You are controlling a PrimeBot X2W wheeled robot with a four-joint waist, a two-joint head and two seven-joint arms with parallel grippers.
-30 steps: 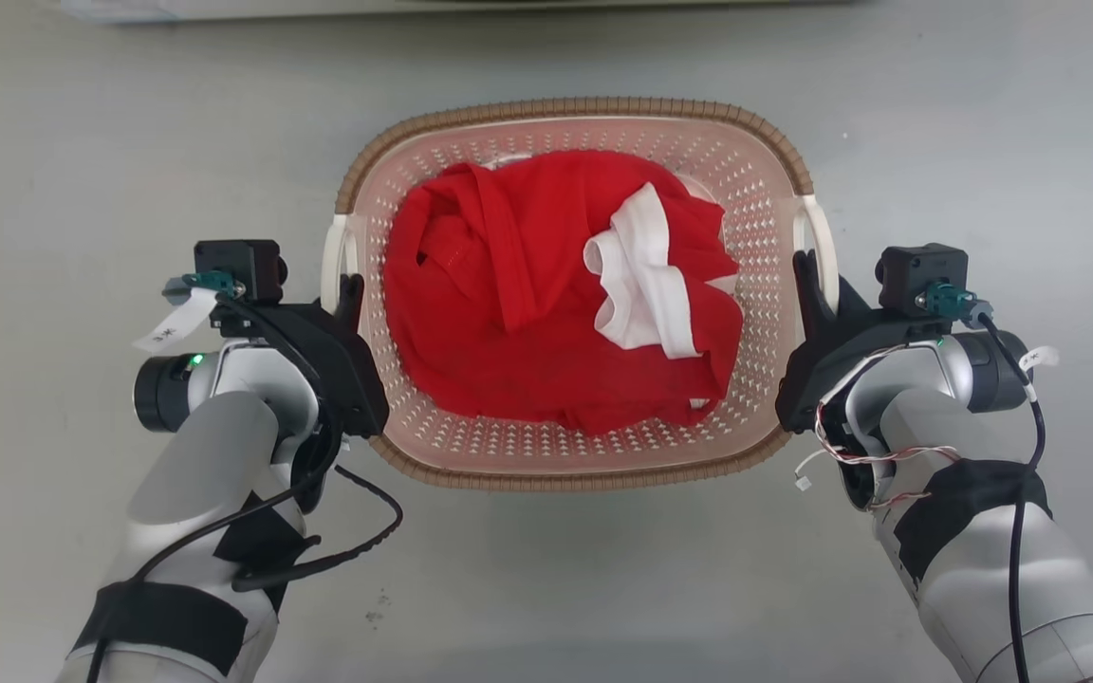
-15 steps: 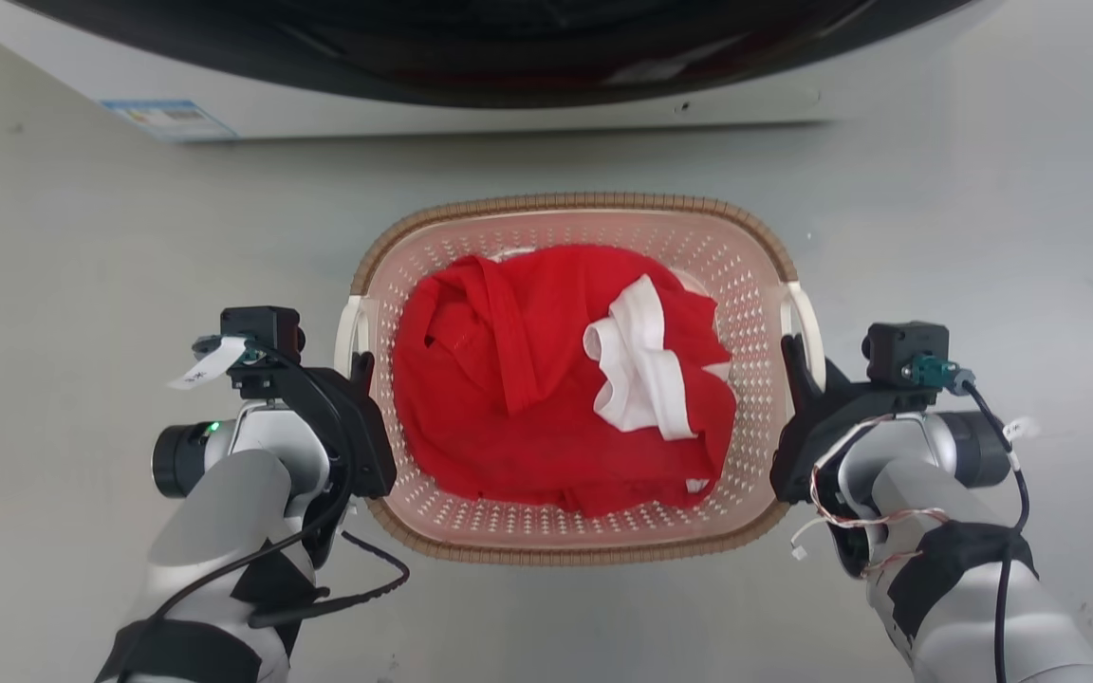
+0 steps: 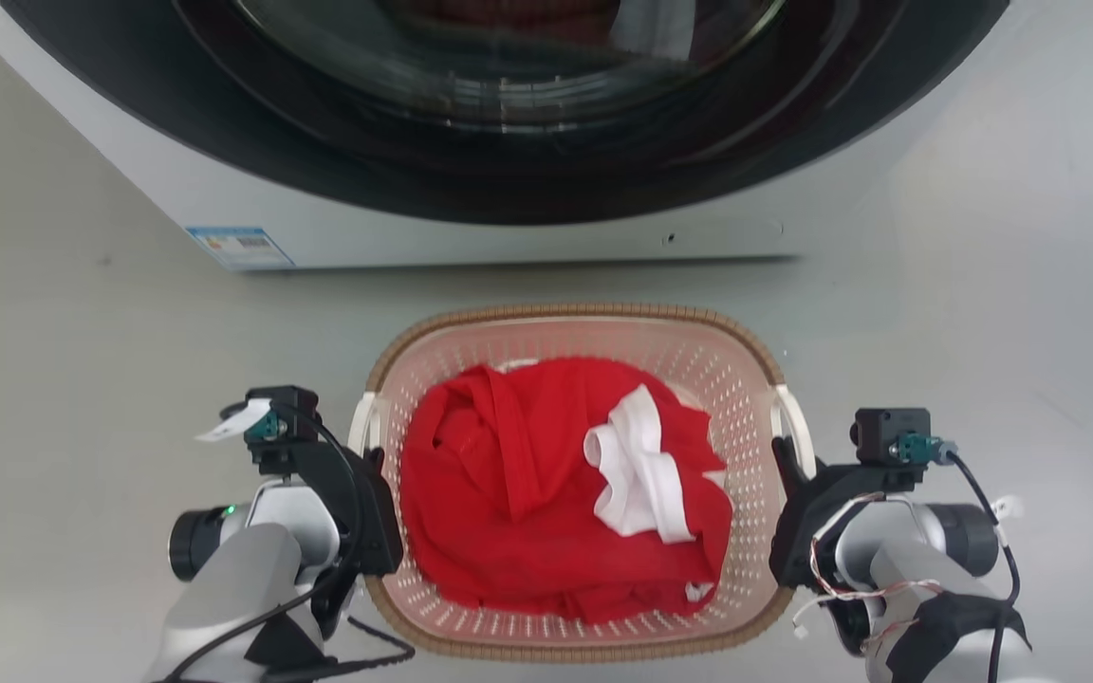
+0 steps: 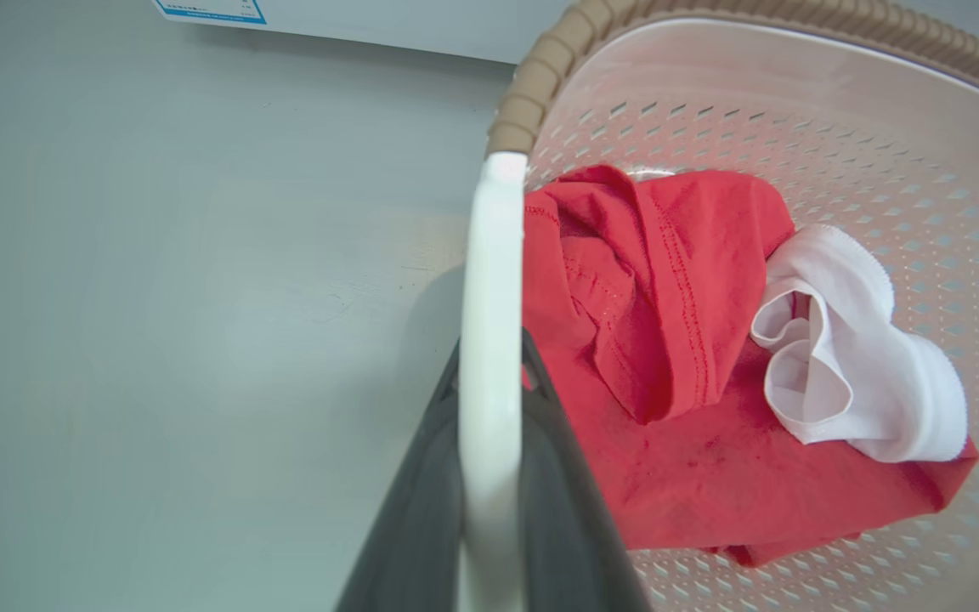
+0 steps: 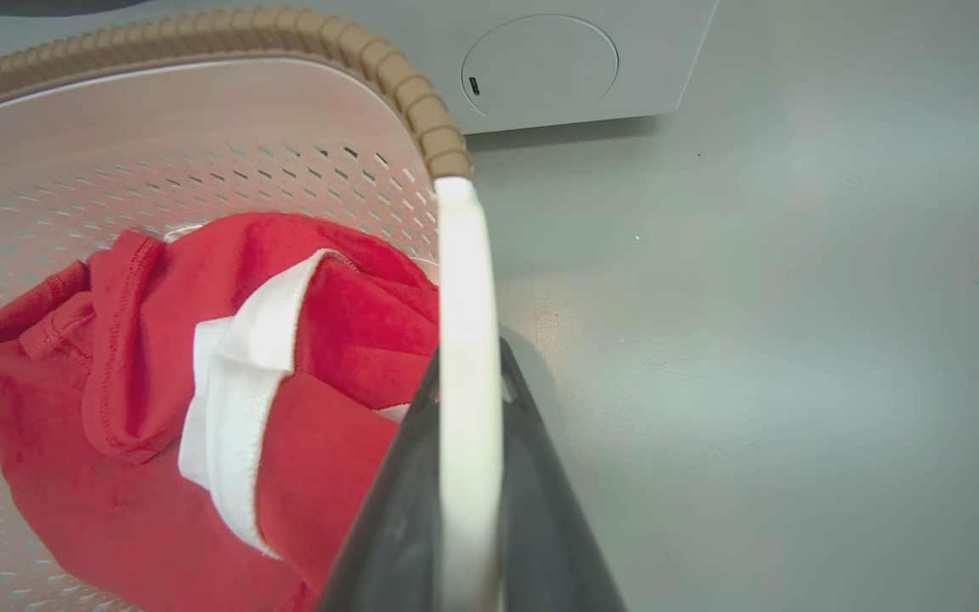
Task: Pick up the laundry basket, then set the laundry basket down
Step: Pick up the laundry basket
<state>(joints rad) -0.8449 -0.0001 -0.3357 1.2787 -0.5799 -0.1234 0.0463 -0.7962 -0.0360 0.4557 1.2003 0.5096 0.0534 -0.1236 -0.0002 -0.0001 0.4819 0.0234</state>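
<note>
Floor, left: bare grey floor (image 3: 82, 379) lies open beyond the left arm.
Left pincer (image 3: 374, 463): clenched on the left handle (image 3: 357, 432), one dark finger on each side of the white strip.
Laundry basket (image 3: 575, 311): held between the two pincers, in front of the washing machine (image 3: 471, 232). A band of bare floor separates its far brown rim from the machine's front edge. Its base is off the floor.
Contents: a red garment (image 3: 509, 493) with a white garment (image 3: 637, 470) on its right part, both below the rim.
Right pincer (image 3: 780, 453): clenched on the right handle (image 3: 798, 422) the same way.
Floor, right: open grey floor past the right arm.
</note>
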